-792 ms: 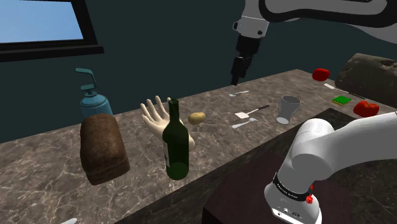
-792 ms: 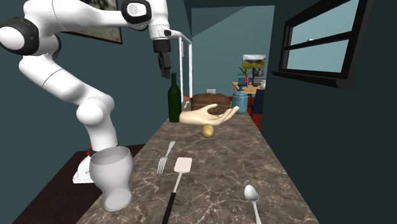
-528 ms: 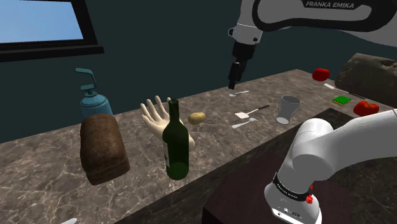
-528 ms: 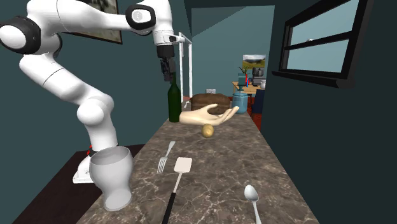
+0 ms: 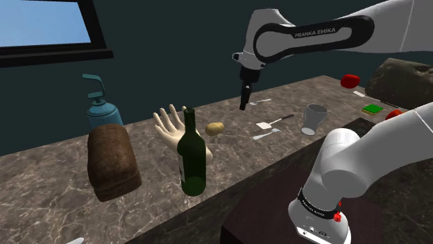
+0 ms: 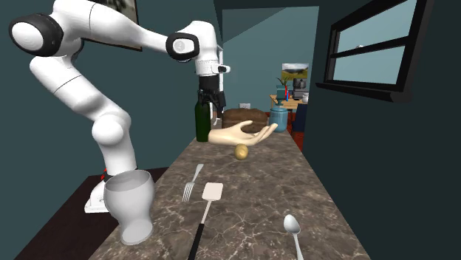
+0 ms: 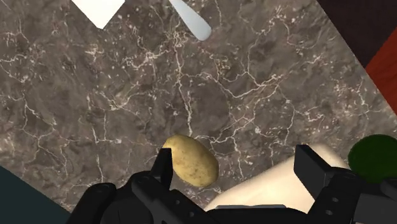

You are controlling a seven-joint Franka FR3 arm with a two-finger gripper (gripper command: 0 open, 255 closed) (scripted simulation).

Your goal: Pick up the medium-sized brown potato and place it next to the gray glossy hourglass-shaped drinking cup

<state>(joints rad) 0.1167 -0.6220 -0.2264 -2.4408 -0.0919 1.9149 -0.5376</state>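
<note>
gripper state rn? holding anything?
Gripper: open, fingers apart, holding nothing. The potato lies on the counter below it, not gripped.

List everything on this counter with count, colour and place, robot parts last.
Brown oval potato: one, mid-counter, beside the hand model.
Grey hourglass-shaped cup: one, near the front edge, shoulder view's right.
Dark green glass bottle: one, upright, in front of the hand model.
Beige hand model: one, mid-counter.
Brown bread loaf: one, shoulder view's left.
Teal handled jug: one, behind the loaf.
White-headed black-handled spatula: one, between potato and cup.
Silver fork: one, beside the spatula.
Silver spoon: one, behind the spatula.
Red rounded items: two, far right.
Green flat block: one, far right.
White arm: one.
Black two-finger gripper: one, open, above the counter.
</note>
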